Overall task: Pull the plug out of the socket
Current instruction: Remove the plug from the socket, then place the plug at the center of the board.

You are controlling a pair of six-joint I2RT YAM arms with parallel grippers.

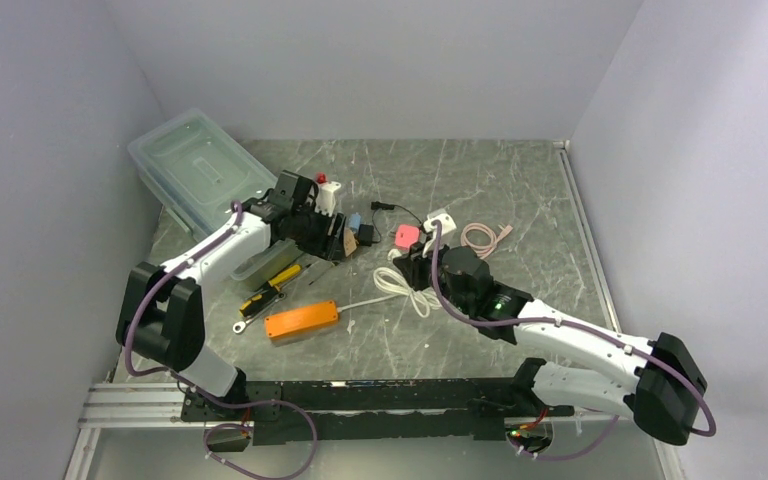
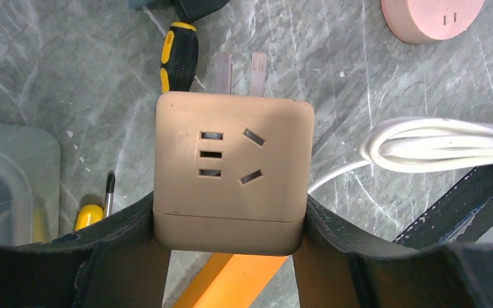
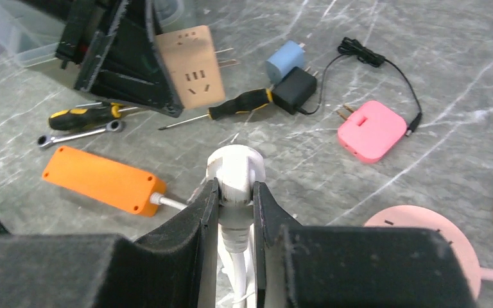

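Note:
A tan cube socket (image 2: pixel 231 173) hangs above the table with my left gripper (image 2: pixel 231 221) shut on its lower sides. The holes on its face are empty and its two metal prongs (image 2: pixel 241 70) point away from the wrist. The same socket (image 3: pixel 189 67) shows at the upper left of the right wrist view. My right gripper (image 3: pixel 235 192) is shut on a white plug (image 3: pixel 236 168), whose round head stands free, well apart from the socket. The plug's white cable (image 1: pixel 400 288) lies coiled and runs to an orange power strip (image 1: pixel 302 321).
A clear plastic bin (image 1: pixel 200 165) stands at the back left. Screwdrivers (image 1: pixel 270 285) and a wrench (image 3: pixel 80 136) lie under the left arm. A blue charger (image 3: pixel 285 61), black charger (image 3: pixel 295 90), pink adapter (image 3: pixel 371 130), pink disc (image 3: pixel 423 237) and pink cable (image 1: pixel 482 238) lie around mid-table.

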